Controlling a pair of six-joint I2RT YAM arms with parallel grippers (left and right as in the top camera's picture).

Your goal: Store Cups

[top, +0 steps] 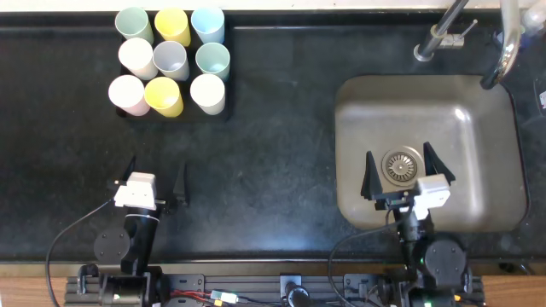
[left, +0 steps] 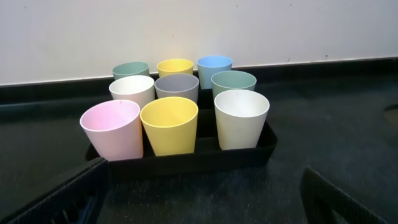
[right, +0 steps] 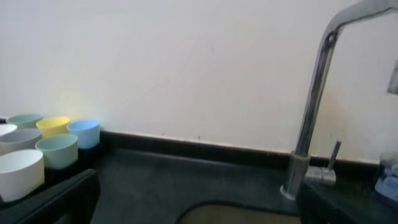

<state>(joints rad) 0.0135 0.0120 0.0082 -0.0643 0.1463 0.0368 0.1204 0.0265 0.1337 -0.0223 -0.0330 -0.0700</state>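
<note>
fingers spread wide on left gripper (top: 155,177) and right gripper (top: 401,168) from above, the right over the sink (top: 478,111). left wrist: nine cups (left: 176,87) upright in a black tray (left: 193,163) (three rows). right wrist: faucet (right: 314,93) against the wall.

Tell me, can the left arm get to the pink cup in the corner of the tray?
Probably yes. The pink cup stands at the near corner of the tray, facing the left gripper. Its fingers are open, and bare countertop lies between them and the cup.
</note>
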